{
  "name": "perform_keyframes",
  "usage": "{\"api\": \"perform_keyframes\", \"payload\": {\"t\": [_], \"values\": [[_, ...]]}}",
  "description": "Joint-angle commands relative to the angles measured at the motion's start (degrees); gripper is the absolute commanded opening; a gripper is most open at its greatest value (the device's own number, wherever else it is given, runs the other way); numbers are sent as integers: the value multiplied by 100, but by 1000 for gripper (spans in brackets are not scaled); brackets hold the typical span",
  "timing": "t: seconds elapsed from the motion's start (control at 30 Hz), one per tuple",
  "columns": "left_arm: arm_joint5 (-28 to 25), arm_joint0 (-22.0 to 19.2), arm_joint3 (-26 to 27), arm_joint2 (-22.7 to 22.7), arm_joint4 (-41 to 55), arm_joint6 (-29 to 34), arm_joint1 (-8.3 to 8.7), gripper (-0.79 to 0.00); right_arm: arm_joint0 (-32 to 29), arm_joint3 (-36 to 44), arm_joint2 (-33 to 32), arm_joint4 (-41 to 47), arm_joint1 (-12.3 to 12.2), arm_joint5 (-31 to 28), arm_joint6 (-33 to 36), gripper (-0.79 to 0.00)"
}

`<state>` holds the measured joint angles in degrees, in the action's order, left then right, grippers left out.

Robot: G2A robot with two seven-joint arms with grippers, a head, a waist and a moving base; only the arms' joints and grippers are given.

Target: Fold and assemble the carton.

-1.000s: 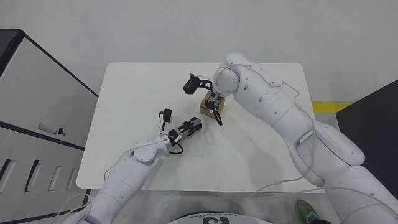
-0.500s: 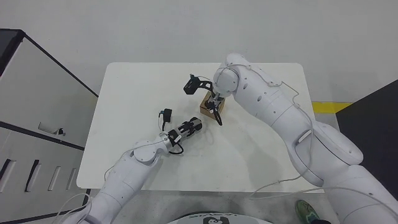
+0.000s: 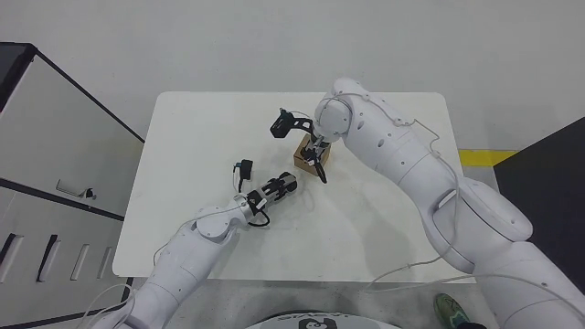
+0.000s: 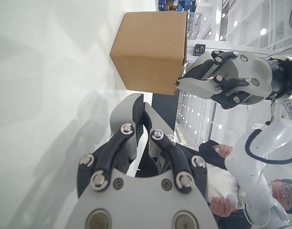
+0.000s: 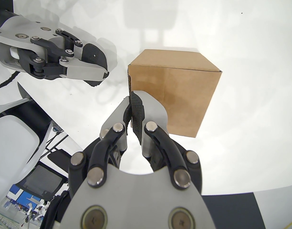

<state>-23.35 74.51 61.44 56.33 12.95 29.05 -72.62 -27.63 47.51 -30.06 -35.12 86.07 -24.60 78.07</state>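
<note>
item: carton (image 3: 304, 153), brown, standing as a closed-looking cube on the white table (image 3: 201, 146), a little toward 1 o'clock of the table's middle; one raw corrugated edge shows at the corner under the right gripper, so the assembly looks close to finished, with that edge or flap probably left to seat

risks, as judged:
- the carton is light and nothing holds its far side; a push on one corner could slide or turn it across the table rather than close the flap
- pressure at the corner alone could tip the cube or crease the wall
- the two grippers sit close on the same side; a careless swing could knock them together

right gripper (image 5: 133, 98): arm enters from 4 o'clock, bends high over the table and drops steeply; fingers together, tips against the carton's corrugated edge at its 5 o'clock corner; whether a thin flap is nipped between them cannot be told

left gripper (image 4: 140, 110): arm lies low from 7 o'clock, wrist pointing toward 1 o'clock; fingers together on nothing, tips near the carton's 7 o'clock side, apart from it
</note>
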Motion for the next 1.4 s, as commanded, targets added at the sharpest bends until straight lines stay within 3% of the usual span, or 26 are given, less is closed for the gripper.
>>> {"api": "perform_keyframes", "payload": {"t": [0.0,0.73,0.83,0.97,1.0,1.03,1.07,1.1,1.13,1.37], "values": [[0,0,0,0,0,0,0,-785,5,-13,-3,7,3,-6,-14,-785],[0,0,0,0,0,0,0,-785,9,270,-172,-29,-87,53,-35,-770],[0,0,0,0,0,0,0,-785,0,364,-236,-49,-124,88,-46,-533],[0,0,0,0,0,0,0,-785,-32,480,-380,-19,-194,116,-105,-391],[0,0,0,0,0,0,0,-785,-43,511,-427,-8,-216,124,-127,-277],[0,0,0,0,0,0,0,-686,-60,544,-481,14,-240,130,-156,-228],[0,0,0,0,0,0,0,-394,-77,580,-538,37,-266,130,-176,-126],[0,0,0,0,0,0,0,-9,-95,615,-601,50,-296,141,-207,-28],[0,0,0,0,0,0,0,0,-118,654,-665,56,-326,159,-241,0],[0,0,0,0,0,0,0,0,-261,848,-967,210,-454,222,-363,0]]}}
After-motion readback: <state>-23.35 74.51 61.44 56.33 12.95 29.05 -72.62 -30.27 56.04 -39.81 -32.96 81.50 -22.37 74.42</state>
